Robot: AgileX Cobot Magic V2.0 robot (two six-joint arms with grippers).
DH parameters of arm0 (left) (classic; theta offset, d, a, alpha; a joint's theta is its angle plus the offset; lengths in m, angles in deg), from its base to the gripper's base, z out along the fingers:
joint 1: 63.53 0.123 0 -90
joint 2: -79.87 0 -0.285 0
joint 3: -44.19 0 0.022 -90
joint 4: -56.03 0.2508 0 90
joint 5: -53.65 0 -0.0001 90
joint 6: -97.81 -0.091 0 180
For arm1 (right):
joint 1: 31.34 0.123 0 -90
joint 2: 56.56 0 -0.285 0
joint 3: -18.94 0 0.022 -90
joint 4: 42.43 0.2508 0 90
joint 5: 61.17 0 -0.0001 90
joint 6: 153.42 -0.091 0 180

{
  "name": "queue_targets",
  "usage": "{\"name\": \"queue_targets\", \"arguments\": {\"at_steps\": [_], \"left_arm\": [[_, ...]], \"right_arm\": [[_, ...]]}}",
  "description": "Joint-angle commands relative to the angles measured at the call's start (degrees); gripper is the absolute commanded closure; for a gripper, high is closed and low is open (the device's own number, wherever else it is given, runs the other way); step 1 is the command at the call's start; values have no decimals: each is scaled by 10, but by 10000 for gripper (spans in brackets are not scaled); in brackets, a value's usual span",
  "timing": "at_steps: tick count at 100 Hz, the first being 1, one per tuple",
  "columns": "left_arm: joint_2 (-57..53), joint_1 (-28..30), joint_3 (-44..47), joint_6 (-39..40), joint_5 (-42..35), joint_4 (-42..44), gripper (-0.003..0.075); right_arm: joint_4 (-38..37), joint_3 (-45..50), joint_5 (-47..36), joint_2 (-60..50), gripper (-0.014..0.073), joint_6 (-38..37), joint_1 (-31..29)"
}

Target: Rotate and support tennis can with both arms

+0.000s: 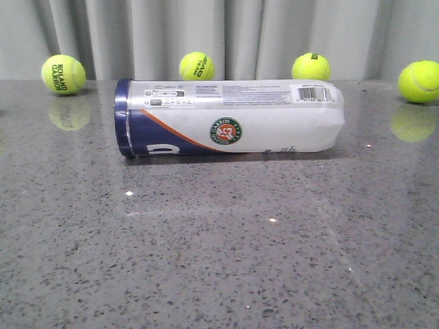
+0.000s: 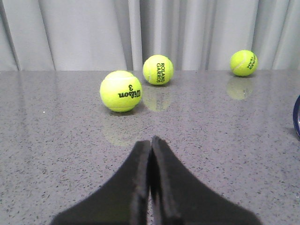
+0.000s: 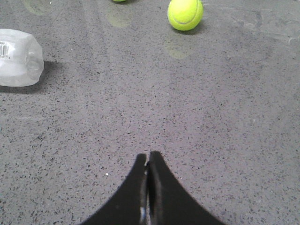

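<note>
My left pincer (image 2: 150, 140) sits closest to the lens, its two black fingers pressed together with only a thin seam between them, holding nothing. My right pincer (image 3: 148, 157) is the same: fingers closed tip to tip, nothing between them, hanging over bare grey speckled table (image 1: 219, 260).

The tennis can (image 1: 230, 118) lies on its side toward the far edge of the table, well apart from both pincers. Its navy rim (image 1: 123, 118) points to my left and its clear rounded end (image 3: 21, 58) to my right, with the round logo (image 1: 226, 131) facing the front and the barcode (image 1: 312, 93) on top near the clear end.

Four tennis balls line the far edge by the grey curtain (image 1: 219, 34): one at the far left corner (image 1: 63, 74), two behind the can (image 1: 197, 66) (image 1: 311, 67), one at the far right corner (image 1: 419, 81). My left wrist view shows another ball marked Wilson (image 2: 121, 91) nearer to that pincer, apart from it.
</note>
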Motion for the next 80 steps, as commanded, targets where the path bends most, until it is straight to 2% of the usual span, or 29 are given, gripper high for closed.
{"name": "queue_targets", "arguments": {"at_steps": [1,27,57,62,69,80], "left_arm": [[13,1,-45,4,-29,-7,740],[125,1,-183,4,92,-29,740],[294,0,-283,1,157,-98,724],[316,-2,-292,-16,152,-107,685],[342,-7,-304,-47,146,-123,586],[379,-23,-318,-60,135,-157,354]], "right_arm": [[-31,-14,-29,7,661,-1,0],[-31,-14,-29,7,661,-1,0],[-31,-14,-29,7,661,-1,0],[-31,-14,-29,7,661,-1,0],[-31,-14,-29,7,661,-1,0],[-31,-14,-29,7,661,-1,0]]}}
